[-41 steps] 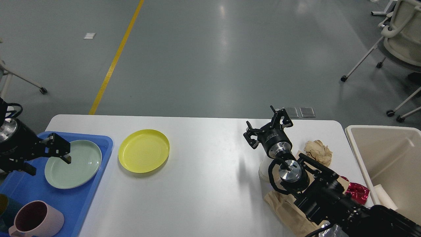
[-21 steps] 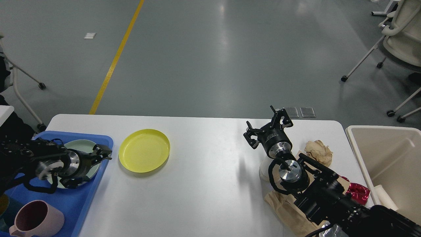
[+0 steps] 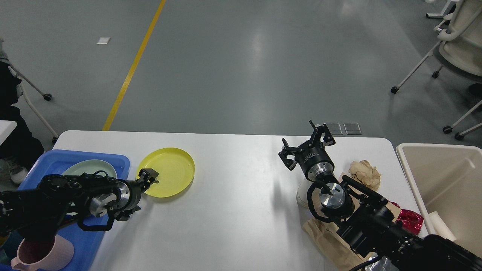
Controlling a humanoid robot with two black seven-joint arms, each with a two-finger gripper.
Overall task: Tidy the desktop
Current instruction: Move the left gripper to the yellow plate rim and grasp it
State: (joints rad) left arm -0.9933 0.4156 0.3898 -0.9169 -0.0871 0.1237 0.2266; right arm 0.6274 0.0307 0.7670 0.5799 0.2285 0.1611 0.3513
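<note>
The robot's left gripper [image 3: 148, 177] reaches in low from the left, its tip at the near left rim of a yellow plate [image 3: 165, 172]; its two fingers are spread open and hold nothing. The right gripper [image 3: 307, 145] is raised above the right half of the desktop [image 3: 233, 203], its two fingers spread wide and holding nothing. The desktop is a large white surface with rounded corners that fills the lower half of the view. At its left end sits a blue tray [image 3: 113, 161], holding a pale green plate [image 3: 88, 167] partly hidden by the left arm and a pink mug [image 3: 52, 256] at the bottom edge. The yellow plate lies just right of the tray. Near the right arm lie a crumpled ball of brown paper [image 3: 364, 172], a flat brown paper bag [image 3: 324, 237] and a shiny red wrapper [image 3: 409, 219]. A beige bin [image 3: 444, 150] stands beside the desktop's right end.
</note>
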